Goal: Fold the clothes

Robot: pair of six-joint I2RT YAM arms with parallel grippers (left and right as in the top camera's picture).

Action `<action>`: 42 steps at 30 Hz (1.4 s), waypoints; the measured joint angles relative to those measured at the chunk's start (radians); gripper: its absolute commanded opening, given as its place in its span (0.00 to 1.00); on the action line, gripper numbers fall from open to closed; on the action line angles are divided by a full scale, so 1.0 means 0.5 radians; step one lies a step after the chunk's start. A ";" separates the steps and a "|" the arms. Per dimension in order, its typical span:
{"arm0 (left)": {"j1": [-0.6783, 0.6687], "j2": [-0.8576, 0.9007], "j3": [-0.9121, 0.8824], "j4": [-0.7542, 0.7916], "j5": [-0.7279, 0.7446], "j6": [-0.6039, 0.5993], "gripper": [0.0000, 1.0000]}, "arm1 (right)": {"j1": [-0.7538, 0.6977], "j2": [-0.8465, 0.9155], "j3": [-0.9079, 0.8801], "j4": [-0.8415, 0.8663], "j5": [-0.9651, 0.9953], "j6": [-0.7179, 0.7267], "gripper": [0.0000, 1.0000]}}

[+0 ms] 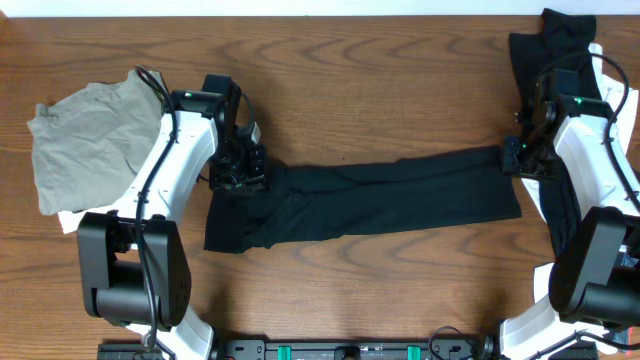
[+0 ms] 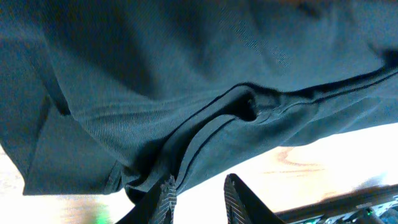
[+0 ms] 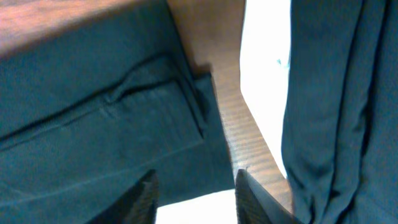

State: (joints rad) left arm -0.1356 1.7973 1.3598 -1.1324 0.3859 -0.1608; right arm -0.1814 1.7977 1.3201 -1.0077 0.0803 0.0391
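An olive-grey garment (image 1: pixel 85 135) lies crumpled at the far left. The left gripper (image 1: pixel 238 168) sits at the left end of the black garment (image 1: pixel 400 195), jaws narrowly apart with a gathered fold on the table well below the fingers. That fold is not pinched. The garment lies as a long band across the middle of the wooden worktop (image 1: pixel 380 90). The right gripper (image 1: pixel 520 155) hangs over its right end, jaws well apart and empty. To fold well, take every layer at a hemmed corner and carry that end squarely over the other, edges matched. The knit looks thin, limp and matte, with stitched hems, so it will likely wrinkle and slip. A black heap (image 1: pixel 560 45) lies at the far right.
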 measured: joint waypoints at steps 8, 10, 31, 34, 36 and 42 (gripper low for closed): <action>0.000 0.000 -0.052 -0.005 0.000 0.000 0.29 | -0.172 0.048 -0.184 0.174 -0.142 -0.011 0.62; 0.000 0.000 -0.052 -0.008 0.000 -0.002 0.29 | -0.195 0.109 -0.216 0.216 -0.230 -0.033 0.63; 0.000 0.000 -0.053 -0.092 0.000 -0.018 0.24 | -0.210 0.415 -0.140 0.227 -0.894 -0.204 0.01; 0.000 -0.005 -0.053 -0.095 0.000 -0.017 0.24 | -0.217 0.411 -0.128 0.175 -0.871 -0.201 0.01; 0.000 -0.031 -0.053 -0.095 0.000 -0.017 0.24 | -0.226 0.392 -0.113 0.115 -0.778 -0.181 0.01; 0.000 -0.279 -0.053 -0.097 0.000 -0.018 0.25 | -0.291 0.177 0.055 -0.058 -0.481 -0.105 0.01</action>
State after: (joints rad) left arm -0.1356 1.6577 1.3334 -1.1809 0.3859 -0.1696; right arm -0.3271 1.8862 1.3476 -1.0367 -0.1604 -0.0135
